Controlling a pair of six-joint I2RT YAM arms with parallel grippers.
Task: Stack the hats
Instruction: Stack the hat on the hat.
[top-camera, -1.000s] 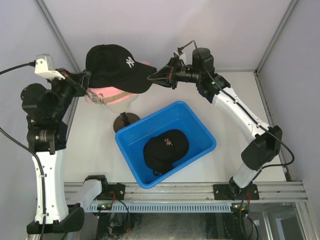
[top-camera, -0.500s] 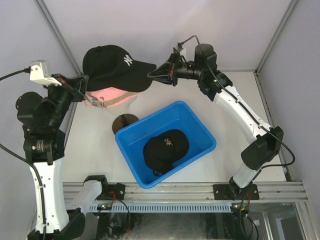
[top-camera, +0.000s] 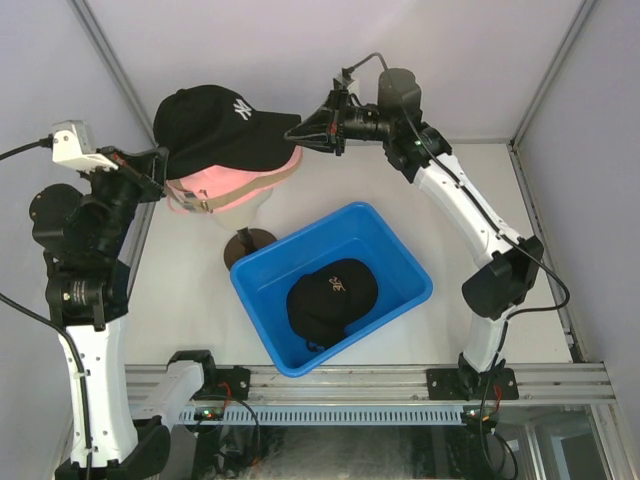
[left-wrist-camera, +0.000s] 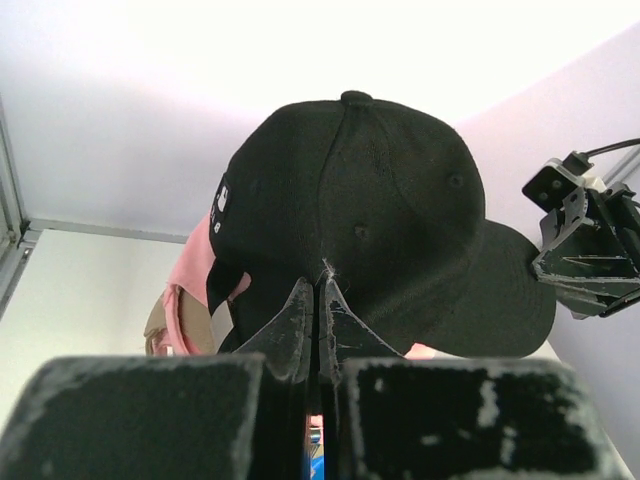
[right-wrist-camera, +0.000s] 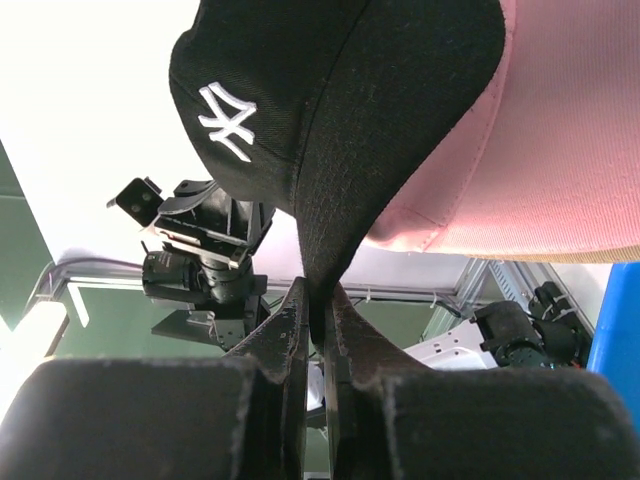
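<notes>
Bin (top-camera: 392, 248) of blue plastic is sitting nearest the arms on the white table (top-camera: 180, 300), turned at an angle, and a black cap with a small orange mark (top-camera: 330, 295) is lying inside it on the bin's floor. Just beyond the bin's far-left corner, a brown base (top-camera: 250, 240) is carrying a beige mannequin head (top-camera: 262, 206). A pink cap (top-camera: 215, 190) is sitting on that head, with a tan cap (top-camera: 276, 176) showing as a band along its edge. Farthest back, the black NY cap (top-camera: 215, 125) is hanging over the pink one, crown up and brim pointing right, gripped at both ends. The left gripper (left-wrist-camera: 320, 285) is reaching in from the left, its fingers pressed together on the cap's rear rim, beside the back opening. The right gripper (right-wrist-camera: 318, 300) is pointing in from the right, its fingers pinching the front edge of the brim between them. In the right wrist view the black brim is lying just above the pink brim, though whether the two are touching or slightly apart is hard to tell.
</notes>
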